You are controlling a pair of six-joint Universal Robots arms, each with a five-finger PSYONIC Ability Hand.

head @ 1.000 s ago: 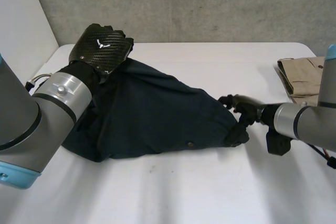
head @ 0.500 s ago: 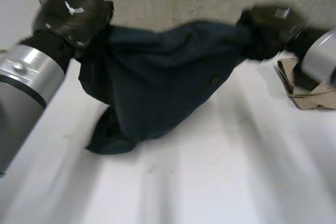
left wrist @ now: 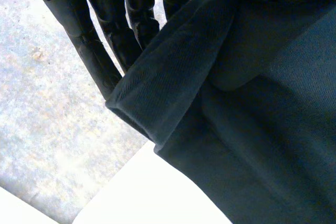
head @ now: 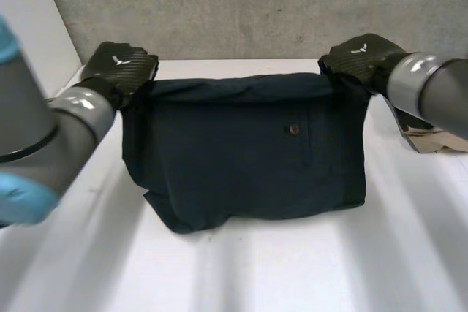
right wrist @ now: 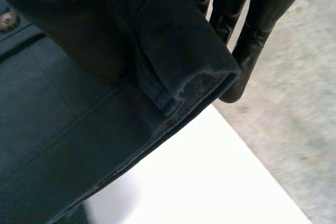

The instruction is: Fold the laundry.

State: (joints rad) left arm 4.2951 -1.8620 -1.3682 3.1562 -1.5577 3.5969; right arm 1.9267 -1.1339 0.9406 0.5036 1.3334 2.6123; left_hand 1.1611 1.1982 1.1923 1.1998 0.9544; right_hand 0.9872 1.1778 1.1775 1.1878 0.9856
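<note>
The dark navy garment (head: 241, 151) hangs spread between the two arms above the far half of the white worktop (head: 292, 268), its top edge pulled fairly level and its lower edge resting on or just touching the surface, with one lower corner bunched nearer the left arm. The left robot hand (head: 121, 67) grips one top corner and the right robot hand (head: 358, 56) grips the other. In the wrist views each hand's fingers (left wrist: 84, 40) run down behind a rolled band of cloth that looks pinched against them, so both hands appear closed on the fabric rather than merely carrying it. A small button (head: 294, 129) faces the head camera on the half nearer the right arm. A folded beige garment (head: 431, 137) lies on the worktop just beyond the right arm, apart from the dark one. The cloth looks like a fairly dense woven twill: soft and limp, with enough weight to hang straight, and unlikely to slip from a firm pinch. The thick hemmed band along the top is probably the best place to hold, since it gives bulk to pinch. The loose lower corners will likely drag and crumple if lowered carelessly.
</note>
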